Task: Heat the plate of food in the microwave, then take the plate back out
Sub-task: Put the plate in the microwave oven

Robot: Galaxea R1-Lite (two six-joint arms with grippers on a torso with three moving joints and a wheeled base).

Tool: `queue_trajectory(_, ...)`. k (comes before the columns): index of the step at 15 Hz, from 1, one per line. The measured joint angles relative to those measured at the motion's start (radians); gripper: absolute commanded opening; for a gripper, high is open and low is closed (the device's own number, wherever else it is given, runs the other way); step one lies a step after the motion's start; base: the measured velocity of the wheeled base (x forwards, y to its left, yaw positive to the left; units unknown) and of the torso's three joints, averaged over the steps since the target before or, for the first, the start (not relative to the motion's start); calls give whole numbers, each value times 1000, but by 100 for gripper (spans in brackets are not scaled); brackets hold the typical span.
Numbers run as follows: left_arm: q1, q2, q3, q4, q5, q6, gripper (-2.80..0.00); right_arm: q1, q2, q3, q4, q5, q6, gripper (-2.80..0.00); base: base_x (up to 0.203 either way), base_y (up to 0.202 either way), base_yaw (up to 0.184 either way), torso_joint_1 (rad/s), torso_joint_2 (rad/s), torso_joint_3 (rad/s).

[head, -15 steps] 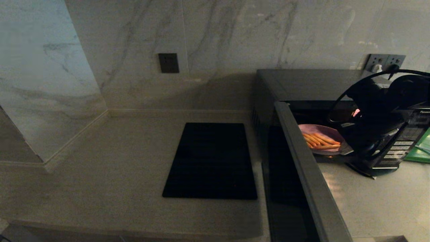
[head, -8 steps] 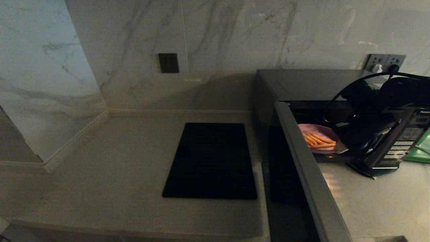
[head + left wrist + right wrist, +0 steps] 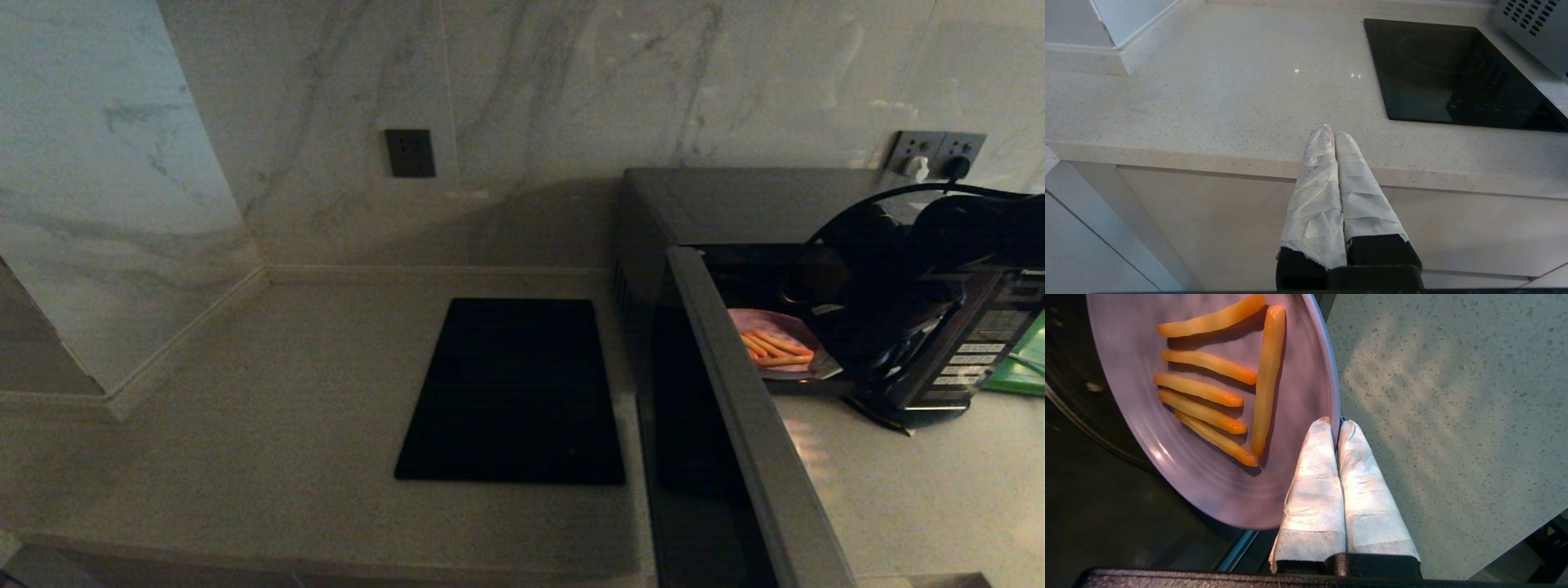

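The dark grey microwave (image 3: 735, 204) stands at the right of the counter with its door (image 3: 751, 425) swung wide open toward me. The lilac-pink plate of food (image 3: 771, 345) carries several orange sticks and sits at the mouth of the oven, partly over the counter edge of the opening. My right gripper (image 3: 1336, 424) is shut on the plate's rim (image 3: 1331, 396), one white-wrapped finger above and one below. In the head view the right arm (image 3: 890, 310) hides the oven's right side. My left gripper (image 3: 1333, 132) hangs shut and empty at the counter's front edge.
A flat black cooktop (image 3: 514, 392) lies in the counter left of the microwave. The button panel (image 3: 971, 351) is at the oven's right. A green object (image 3: 1024, 359) lies at the far right. Marble walls with outlets (image 3: 935, 155) back the counter.
The right gripper has carried the plate a little left and down at the microwave's opening. The left arm has not moved.
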Motion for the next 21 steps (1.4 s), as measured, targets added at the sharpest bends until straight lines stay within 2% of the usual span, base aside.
queue_trajectory(21, 0, 0, 0, 0, 0, 0, -280, -1, 62, -48, 2, 0, -2, -280, 0, 0, 0, 0, 0, 0)
